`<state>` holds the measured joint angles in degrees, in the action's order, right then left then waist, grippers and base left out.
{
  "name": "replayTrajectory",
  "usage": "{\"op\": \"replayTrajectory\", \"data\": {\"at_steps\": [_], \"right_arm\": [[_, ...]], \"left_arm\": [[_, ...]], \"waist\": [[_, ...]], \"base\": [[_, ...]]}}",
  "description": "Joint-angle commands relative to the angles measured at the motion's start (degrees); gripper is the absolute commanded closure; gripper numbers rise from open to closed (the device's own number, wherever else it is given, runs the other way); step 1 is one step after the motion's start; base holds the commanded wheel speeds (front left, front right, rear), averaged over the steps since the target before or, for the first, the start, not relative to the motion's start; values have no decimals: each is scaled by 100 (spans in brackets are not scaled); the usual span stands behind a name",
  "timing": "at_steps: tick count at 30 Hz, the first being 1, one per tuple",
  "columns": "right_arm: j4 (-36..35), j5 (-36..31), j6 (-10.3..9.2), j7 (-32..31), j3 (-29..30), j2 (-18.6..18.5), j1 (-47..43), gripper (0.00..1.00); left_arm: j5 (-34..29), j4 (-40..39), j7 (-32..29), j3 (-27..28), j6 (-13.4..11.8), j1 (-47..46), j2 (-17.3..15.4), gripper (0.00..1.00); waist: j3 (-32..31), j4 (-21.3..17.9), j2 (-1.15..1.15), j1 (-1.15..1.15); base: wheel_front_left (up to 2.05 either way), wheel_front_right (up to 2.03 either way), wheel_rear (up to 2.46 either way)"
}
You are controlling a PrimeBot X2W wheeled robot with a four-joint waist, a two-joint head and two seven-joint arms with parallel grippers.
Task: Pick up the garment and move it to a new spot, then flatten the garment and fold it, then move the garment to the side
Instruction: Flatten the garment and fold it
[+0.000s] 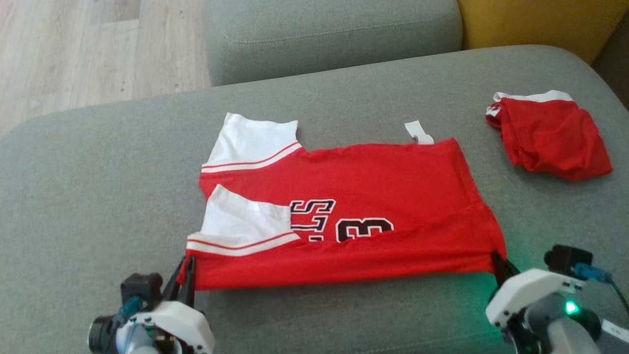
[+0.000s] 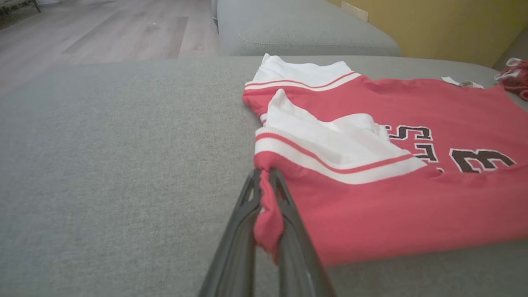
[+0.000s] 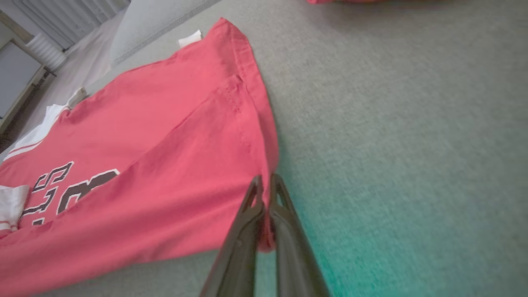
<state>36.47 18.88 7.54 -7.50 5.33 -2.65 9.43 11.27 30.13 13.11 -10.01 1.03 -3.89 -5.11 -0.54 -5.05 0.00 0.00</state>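
The red jersey (image 1: 344, 216) lies spread on the grey sofa seat (image 1: 98, 172) before us, with both near corners in our grip. Our left gripper (image 2: 266, 175) is pinched on the near left corner, just below a white sleeve (image 1: 241, 221), with red cloth bunched between its fingers. Our right gripper (image 3: 266, 181) is pressed together on the near right corner at the hem. Between them we see the near edge pulled straight, and a strip of red cloth covering the lower part of the black lettering (image 1: 339, 223). A white label (image 1: 417, 132) sticks out at the far edge. Well apart, at the seat's far right, lies a crumpled red-and-white garment (image 1: 548, 135).
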Motion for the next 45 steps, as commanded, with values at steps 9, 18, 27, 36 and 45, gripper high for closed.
{"op": "replayTrajectory", "data": {"at_steps": [9, 18, 27, 36, 45], "right_arm": [[-1026, -20, -5, -403, 197, -22, -392, 0], [-1586, -404, -5, -45, 534, -22, -334, 0], [-2238, -424, -5, 379, 108, -22, -98, 0], [-2641, -380, -5, 405, -383, -22, 442, 0], [-2884, -386, -5, 427, -677, -22, 1196, 0]], "left_arm": [[50, 156, -97, -9, -13, -129, -15, 67], [100, 200, 77, 155, -229, -235, -102, 0], [103, -701, 182, 330, -163, -838, -243, 0], [272, -739, -617, 117, 479, -2650, -746, 0], [1227, 105, -2058, -1257, 643, -4856, -1757, 0]], "waist": [[28, -44, 0, 0], [31, -153, 0, 0], [322, -321, 0, 0], [1131, -597, 0, 0], [1988, -894, 0, 0]], "base": [[0, 0, 0], [0, 0, 0], [0, 0, 0], [0, 0, 0], [0, 0, 0]]}}
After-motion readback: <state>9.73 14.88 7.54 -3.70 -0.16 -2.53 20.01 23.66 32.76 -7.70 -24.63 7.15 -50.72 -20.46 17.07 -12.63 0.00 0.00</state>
